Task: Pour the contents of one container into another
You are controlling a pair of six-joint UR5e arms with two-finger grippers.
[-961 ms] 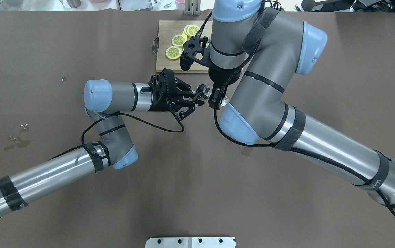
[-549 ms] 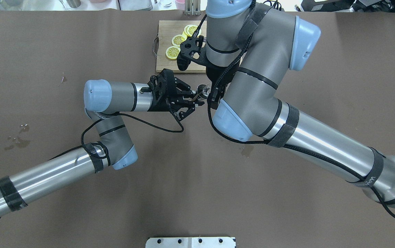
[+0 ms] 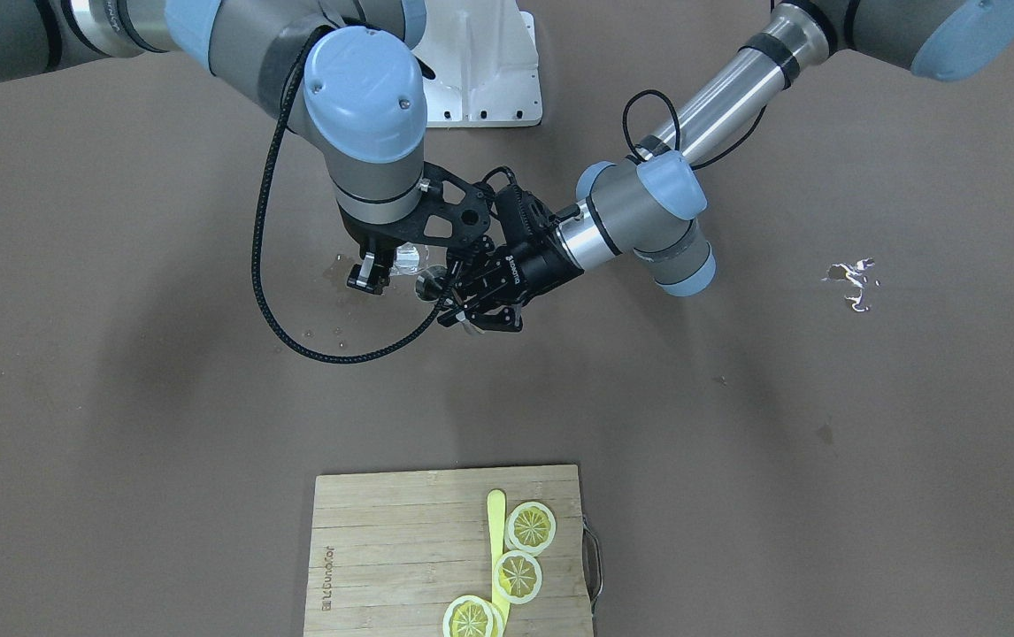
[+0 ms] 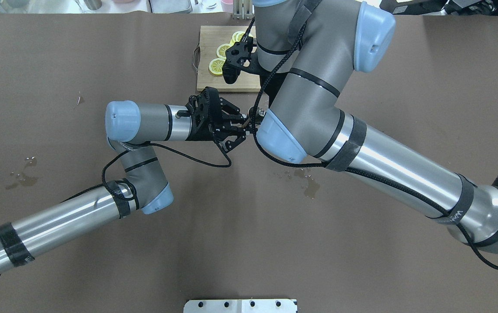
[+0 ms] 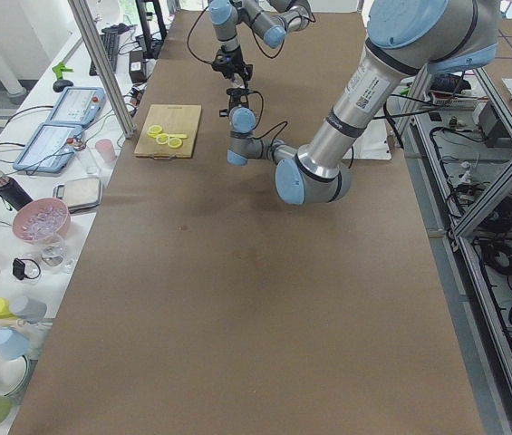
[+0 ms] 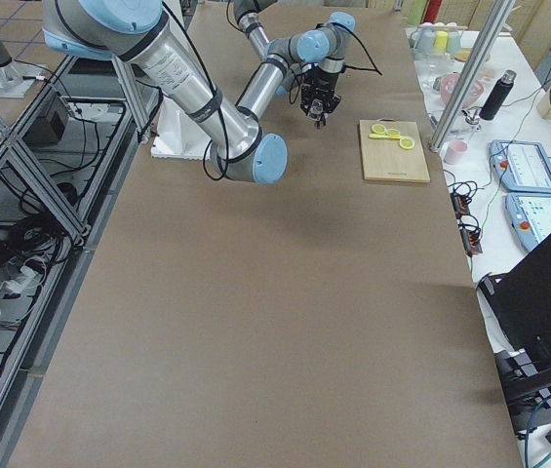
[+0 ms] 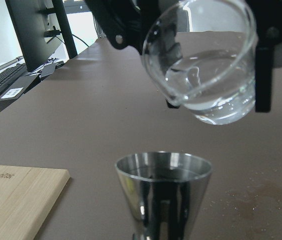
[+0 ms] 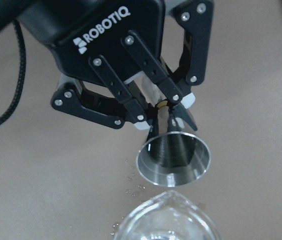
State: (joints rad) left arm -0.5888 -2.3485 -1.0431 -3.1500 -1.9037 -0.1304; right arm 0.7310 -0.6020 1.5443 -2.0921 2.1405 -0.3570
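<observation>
- Over brown desk, mid-air: left tool pinches upright steel cup.
- Right tool clamps tilted water glass just above it.
- Wet patches on desk; cutting board with lemon slices.

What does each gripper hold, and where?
Left gripper: the metal jigger, at its narrow lower part. Right gripper: the glass, by its sides.
</observation>
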